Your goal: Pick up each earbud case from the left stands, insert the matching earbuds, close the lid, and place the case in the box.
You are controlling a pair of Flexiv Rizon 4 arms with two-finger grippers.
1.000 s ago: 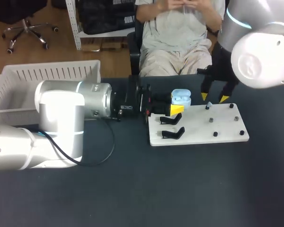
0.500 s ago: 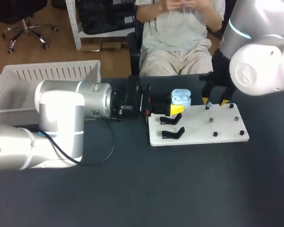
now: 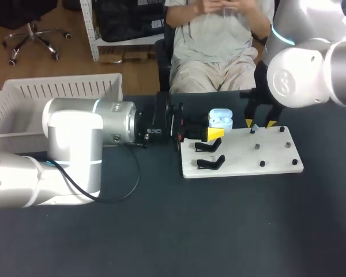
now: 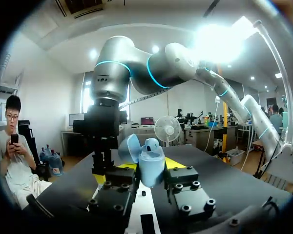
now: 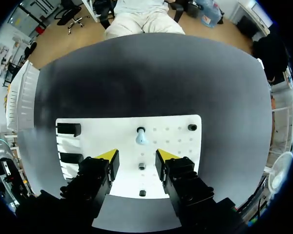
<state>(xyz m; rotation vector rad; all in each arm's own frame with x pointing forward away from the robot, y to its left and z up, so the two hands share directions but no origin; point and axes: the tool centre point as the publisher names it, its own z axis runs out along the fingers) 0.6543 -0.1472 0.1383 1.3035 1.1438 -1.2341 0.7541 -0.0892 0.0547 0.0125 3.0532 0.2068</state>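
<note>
Two black stands (image 3: 210,163) sit at the left end of a white board (image 3: 277,164), which lies on the dark tabletop (image 3: 219,231) right of its middle. Just past the board's far-left corner, the left hand (image 3: 217,128) is clamped on the light blue earbud case (image 3: 220,122); the left wrist view shows both fingers pressed against its sides. The case stands upright with its opening upward. Its lid (image 4: 131,148) is swung open and tilted back, and a seated earbud (image 4: 152,145) rests in the top. Over the board's far edge the right hand (image 3: 259,123) hangs with its yellow fingertips (image 5: 107,155) apart, gripping nothing. In the right wrist view a loose earbud (image 5: 141,139), pale blue, lies on the board just ahead of that hand, in line with the gap between its fingers. Its narrow end is at a small black peg (image 5: 140,130) and its broader end faces the hand. A white slatted box (image 3: 57,89) stands at the tabletop's far-left corner, its inside partly hidden behind the left arm (image 3: 75,150).
</note>
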